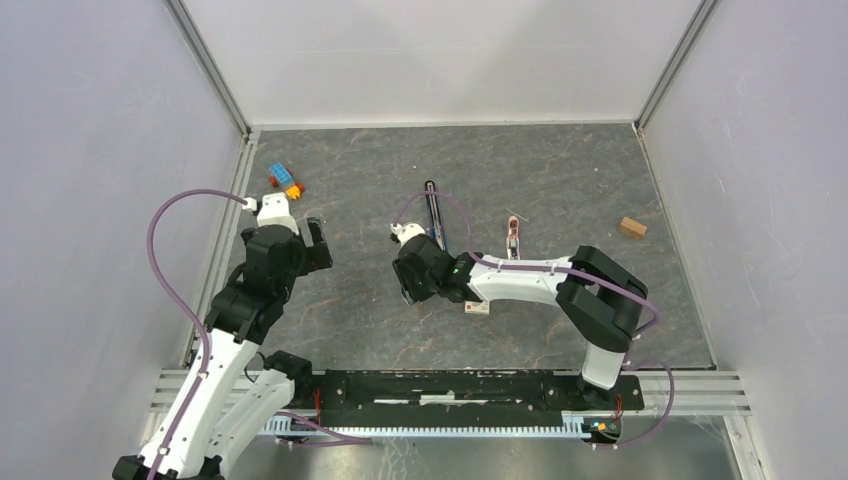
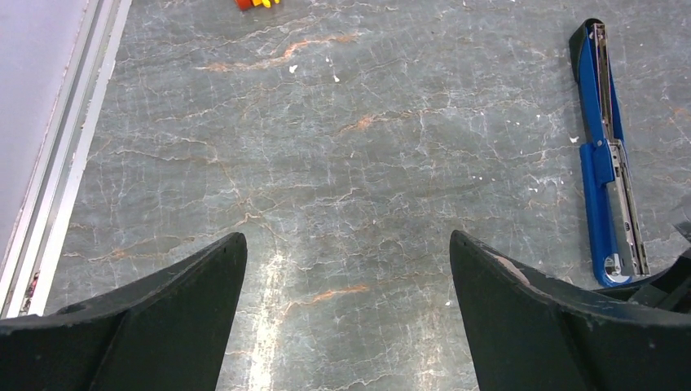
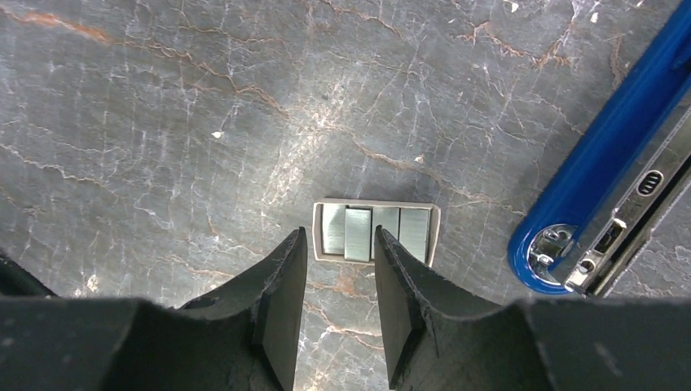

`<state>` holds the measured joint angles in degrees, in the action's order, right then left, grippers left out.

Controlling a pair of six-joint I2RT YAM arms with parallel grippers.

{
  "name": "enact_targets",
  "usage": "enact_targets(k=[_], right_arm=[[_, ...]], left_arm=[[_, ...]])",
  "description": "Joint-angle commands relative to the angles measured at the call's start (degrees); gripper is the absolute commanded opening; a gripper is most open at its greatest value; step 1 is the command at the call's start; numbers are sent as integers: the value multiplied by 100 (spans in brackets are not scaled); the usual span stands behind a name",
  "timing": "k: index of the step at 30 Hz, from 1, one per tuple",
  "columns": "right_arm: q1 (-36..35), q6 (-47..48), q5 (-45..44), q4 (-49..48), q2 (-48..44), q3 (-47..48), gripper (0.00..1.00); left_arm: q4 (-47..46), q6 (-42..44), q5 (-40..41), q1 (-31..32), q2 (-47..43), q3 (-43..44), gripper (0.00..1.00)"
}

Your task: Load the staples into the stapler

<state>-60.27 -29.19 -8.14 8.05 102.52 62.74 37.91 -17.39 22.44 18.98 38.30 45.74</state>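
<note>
the right gripper (image 3: 339, 235) hung pointing down at the table (image 3: 163, 122), its two dark fingers (image 3: 281, 301) a narrow gap apart and clamped on nothing. just beyond the fingertips, at the centre of the right wrist view, lay the staples (image 3: 358, 232): a few short silvery-grey strips side by side inside a pale rectangular frame, flat on the grey marbled surface. whether the fingertips touched them could not be told. to the right of the staples in that view lay the stapler (image 3: 619, 155), slanting up toward the upper right corner, its blue body and an exposed metal channel facing up, its rounded end near the staples but apart from them.

the left gripper (image 2: 346, 238) was held above bare table with its fingers (image 2: 155, 326) spread wide and nothing between them. in the left wrist view the stapler lay at the right edge, folded open and flat, running from the upper right corner down toward the right finger. orange and red toy bricks (image 2: 257, 3) just showed at the top edge.

in the top view the stapler lay near the middle of the table, above the right wrist. a small pink-and-white piece (image 1: 477, 307) sat just below the right forearm, a slim brownish object (image 1: 513, 237) lay right of the stapler, and a tan block (image 1: 631, 227) sat toward the right edge.
</note>
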Motion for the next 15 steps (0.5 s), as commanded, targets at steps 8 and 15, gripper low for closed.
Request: enact_targets(k=[8,15], right_arm=[[-19,107,-79,71,249,308,40],[-29,30,39,23,312,251,40]], left_arm=[[-81,25,160,55,92,142,100],[-68,7,173,81,71,138,100]])
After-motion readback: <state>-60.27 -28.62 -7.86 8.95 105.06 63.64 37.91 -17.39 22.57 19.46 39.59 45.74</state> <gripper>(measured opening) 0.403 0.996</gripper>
